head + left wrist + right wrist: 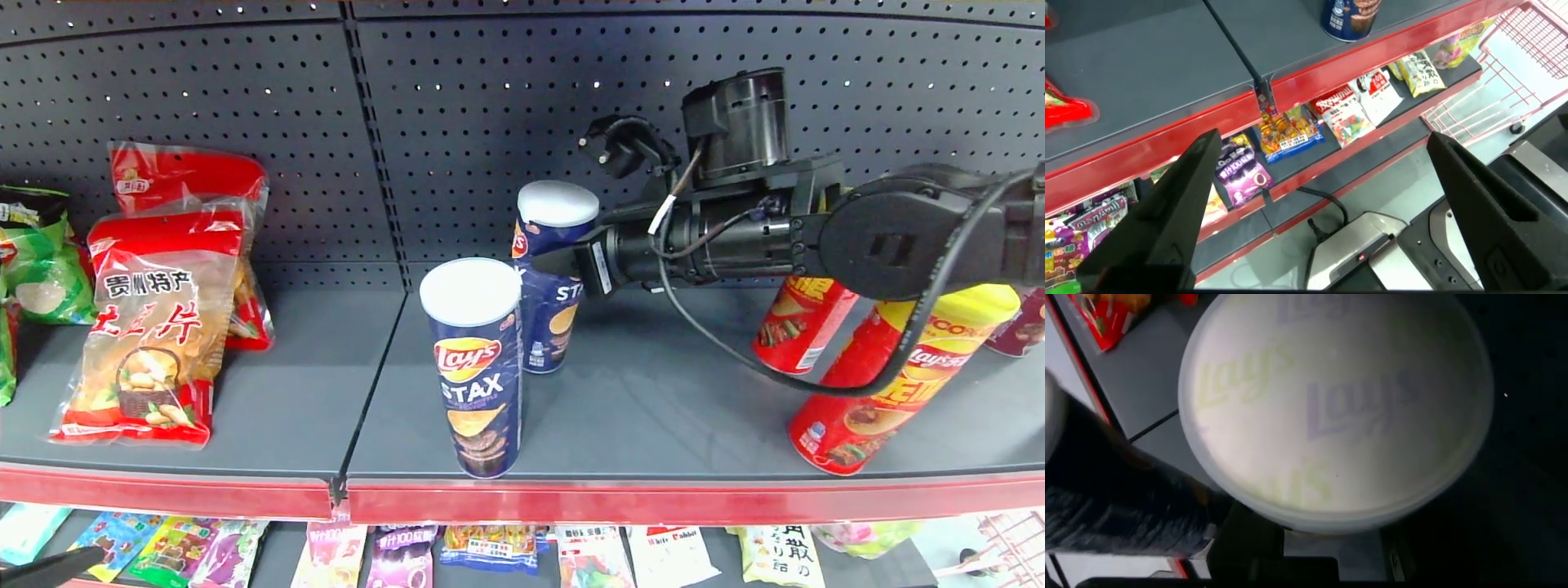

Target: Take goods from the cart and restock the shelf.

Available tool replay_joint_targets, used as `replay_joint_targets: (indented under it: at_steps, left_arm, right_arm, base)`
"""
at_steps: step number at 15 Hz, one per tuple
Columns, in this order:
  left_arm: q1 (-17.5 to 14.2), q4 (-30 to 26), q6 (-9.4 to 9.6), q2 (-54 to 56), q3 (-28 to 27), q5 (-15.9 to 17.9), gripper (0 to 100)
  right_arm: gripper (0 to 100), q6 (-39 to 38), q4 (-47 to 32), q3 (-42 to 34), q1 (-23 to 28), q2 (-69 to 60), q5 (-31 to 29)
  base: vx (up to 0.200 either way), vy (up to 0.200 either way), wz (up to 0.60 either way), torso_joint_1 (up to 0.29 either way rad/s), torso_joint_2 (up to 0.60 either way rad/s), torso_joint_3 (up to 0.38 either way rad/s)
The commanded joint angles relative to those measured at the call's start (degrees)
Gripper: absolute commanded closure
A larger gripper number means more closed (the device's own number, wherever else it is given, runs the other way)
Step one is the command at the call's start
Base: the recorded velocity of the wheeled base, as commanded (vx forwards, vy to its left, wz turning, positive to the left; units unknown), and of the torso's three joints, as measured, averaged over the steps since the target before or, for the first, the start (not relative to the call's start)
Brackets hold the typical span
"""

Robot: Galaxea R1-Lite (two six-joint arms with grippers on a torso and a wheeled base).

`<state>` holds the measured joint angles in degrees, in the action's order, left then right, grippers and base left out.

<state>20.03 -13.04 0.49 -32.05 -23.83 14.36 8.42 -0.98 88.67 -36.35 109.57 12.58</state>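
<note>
Right gripper (563, 263) pinching far blue can (545, 327), upright mid-shelf near the pegboard. Near blue can (478, 367) stands just left of it, at the shelf (653, 408) front lip. I see open deck between these and red cans (857, 425) right. Left gripper (1323, 220) spread, below the lip

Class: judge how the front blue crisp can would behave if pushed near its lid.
Tall, narrow and upright, the front blue can probably tips rather than slides. Once down, its round body would likely roll, and it stands close to the shelf's red front edge, so it might drop off.
</note>
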Motion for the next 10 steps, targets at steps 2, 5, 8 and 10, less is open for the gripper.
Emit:
replay_joint_targets:
  at_steps: [2,5,8,10]
  left_arm:
    - [0.01,0.04,-0.05,-0.12,0.28,0.05,0]
    - [0.01,0.04,0.04,-0.12,0.63,0.05,0]
    - [0.01,0.04,-0.05,-0.03,0.63,0.14,0]
    - [0.01,-0.05,-0.05,0.58,1.24,0.14,0]
  right_arm:
    - [100,0.01,-0.08,2.20,-0.03,2.67,0.08]
    - [100,0.01,-0.08,3.44,-0.30,3.72,0.60]
    - [100,0.01,-0.08,4.67,-0.83,4.43,0.52]
    - [100,0.01,-0.17,4.93,-0.91,4.78,0.43]
  base:
    - [0.000,0.000,0.00,0.000,0.00,0.000]
    - [0.000,0.000,0.00,0.000,0.00,0.000]
    - [0.000,0.000,0.00,0.000,0.00,0.000]
    - [0.000,0.000,0.00,0.000,0.00,0.000]
